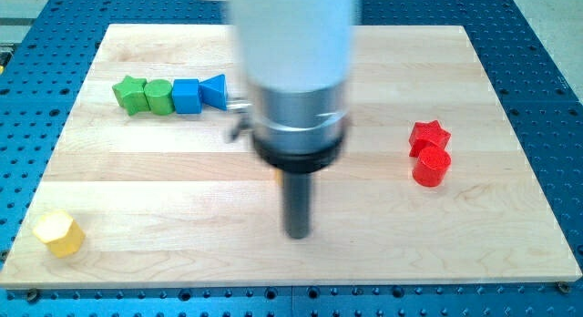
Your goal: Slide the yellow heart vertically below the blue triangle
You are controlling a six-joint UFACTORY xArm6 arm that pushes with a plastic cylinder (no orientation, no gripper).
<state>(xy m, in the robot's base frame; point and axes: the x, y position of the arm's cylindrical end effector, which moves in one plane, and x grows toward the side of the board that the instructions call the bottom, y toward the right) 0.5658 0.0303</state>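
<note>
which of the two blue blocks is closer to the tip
The blue triangle, at the right end of the row at the view's top left. The blue cube sits farther left of my tip.

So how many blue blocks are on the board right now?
2: a blue cube and a blue triangle, side by side near the view's top left, ending the green row. The arm could hide others behind it.

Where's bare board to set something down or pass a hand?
Free: the view's bottom strip between the yellow block and my tip; and between my tip and the red pair. Crowded: the view's top left, where green star, green cylinder, blue cube, blue triangle touch in a row.
</note>
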